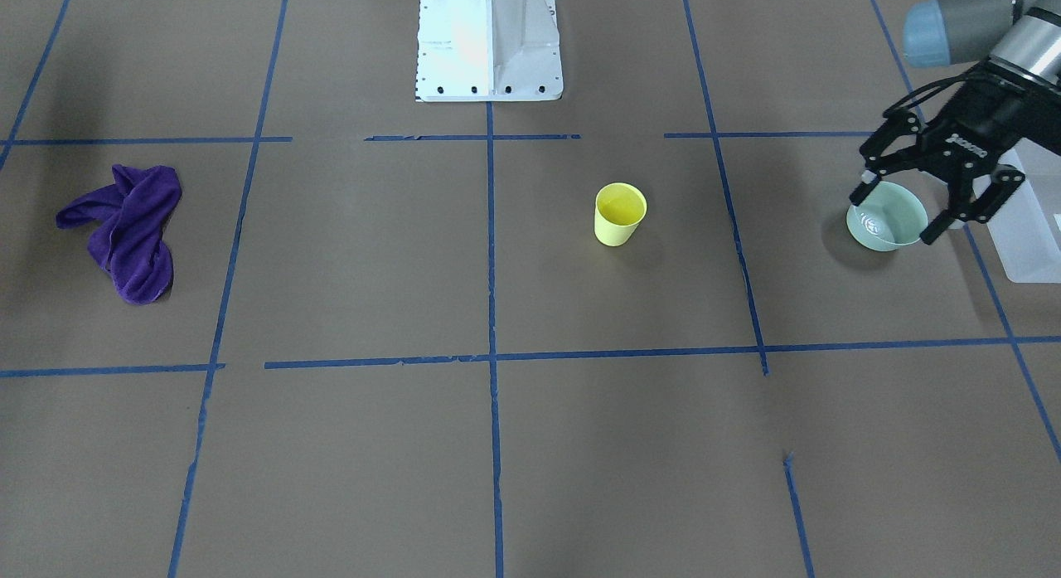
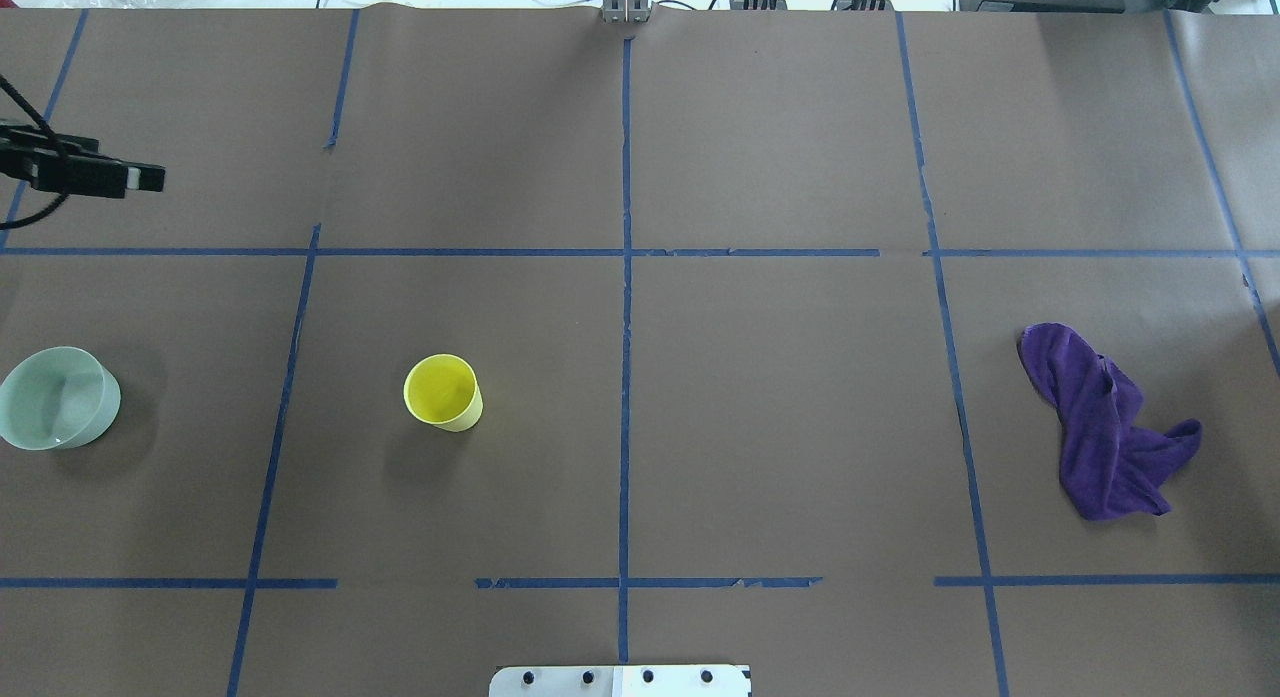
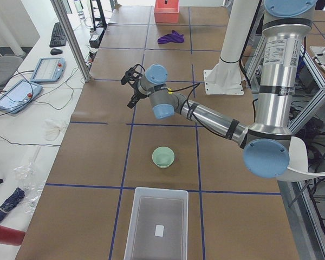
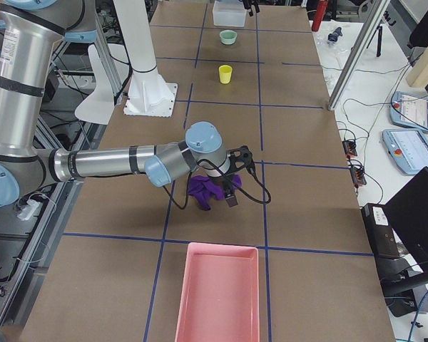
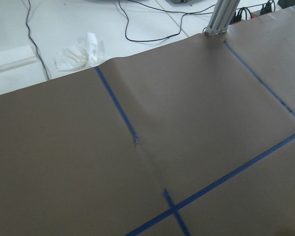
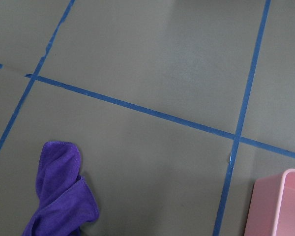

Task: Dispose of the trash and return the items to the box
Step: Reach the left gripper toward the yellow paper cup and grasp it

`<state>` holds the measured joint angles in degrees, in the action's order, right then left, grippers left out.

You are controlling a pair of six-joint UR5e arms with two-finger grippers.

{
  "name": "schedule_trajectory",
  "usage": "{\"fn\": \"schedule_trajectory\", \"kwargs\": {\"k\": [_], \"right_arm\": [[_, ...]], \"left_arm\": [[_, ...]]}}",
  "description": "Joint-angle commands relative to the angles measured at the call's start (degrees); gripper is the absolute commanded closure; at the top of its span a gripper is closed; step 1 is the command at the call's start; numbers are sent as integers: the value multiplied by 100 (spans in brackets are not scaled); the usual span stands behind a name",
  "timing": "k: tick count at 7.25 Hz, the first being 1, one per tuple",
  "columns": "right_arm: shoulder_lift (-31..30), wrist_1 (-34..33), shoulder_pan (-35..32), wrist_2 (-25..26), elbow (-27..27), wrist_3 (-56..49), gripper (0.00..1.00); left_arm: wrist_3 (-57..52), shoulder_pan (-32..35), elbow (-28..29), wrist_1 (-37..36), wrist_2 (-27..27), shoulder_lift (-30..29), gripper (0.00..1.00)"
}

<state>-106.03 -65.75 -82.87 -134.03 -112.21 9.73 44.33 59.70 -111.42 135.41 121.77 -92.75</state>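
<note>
The yellow cup stands upright near the table's middle and also shows in the overhead view. The mint-green bowl stands upright to its side, towards the robot's left. The translucent box lies at the table's left end, beyond the bowl. My left gripper is open and empty. It hangs well above the table, past the bowl on the operators' side. My right gripper hovers over the purple cloth; it is open.
The purple cloth lies crumpled on the robot's right side. A pink tray sits at the table's right end. The white robot base stands at the robot's edge. Blue tape lines cross the brown table.
</note>
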Motion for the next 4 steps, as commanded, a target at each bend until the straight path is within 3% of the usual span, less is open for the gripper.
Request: {"fn": "schedule_trajectory", "kwargs": {"k": [1,2,4], "right_arm": [[-14,71,69,0,-2,117,0],[-40,71,69,0,-2,117,0],[-58,80,69,0,7,117,0]], "left_arm": [[1710,-1514,-720,-1124,-1480,-6,0],[2476,-2158,-775,-1914,-2099,-363,5],[3945,-3328,-567,-2318,-3234,-577,33]]}}
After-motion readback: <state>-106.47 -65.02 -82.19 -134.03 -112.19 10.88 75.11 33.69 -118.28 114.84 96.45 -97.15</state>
